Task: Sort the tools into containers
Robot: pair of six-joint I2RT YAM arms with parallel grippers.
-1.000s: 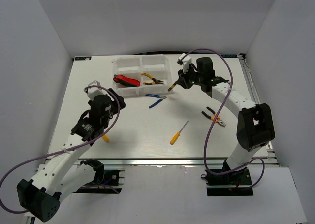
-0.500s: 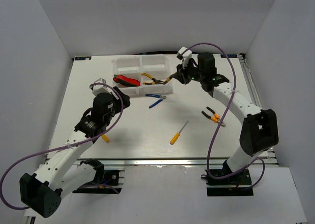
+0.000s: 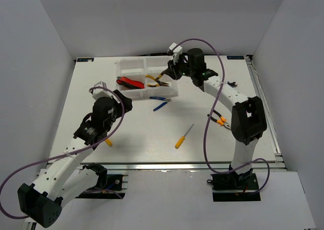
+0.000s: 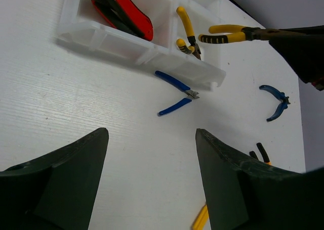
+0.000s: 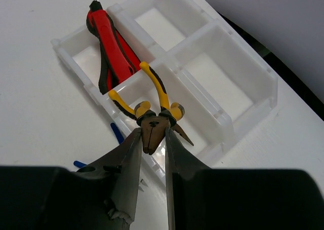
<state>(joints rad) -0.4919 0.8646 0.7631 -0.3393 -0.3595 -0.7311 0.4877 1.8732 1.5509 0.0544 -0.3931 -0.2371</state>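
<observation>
Pinching the yellow-handled pliers [image 5: 154,88] by the nose, the right claw [image 5: 153,134] holds them handles-out over the tray [image 3: 130,67]. My guess is that's so they drop lengthwise into the right front compartment, where another yellow pair [image 4: 187,30] already lies. Next door sit the red cutters [image 5: 114,50], and the other compartments I can see look bare. Meanwhile the left claw [image 4: 152,134] is spread wide with nothing in it, hovering over the desk [image 3: 136,134] near the blue pliers [image 4: 177,91], probably its next pick.

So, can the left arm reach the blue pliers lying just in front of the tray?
Probably yes: the left gripper is open and empty, and the blue pliers lie on the table ahead of it, nothing between. The tray wall stands close behind.
</observation>
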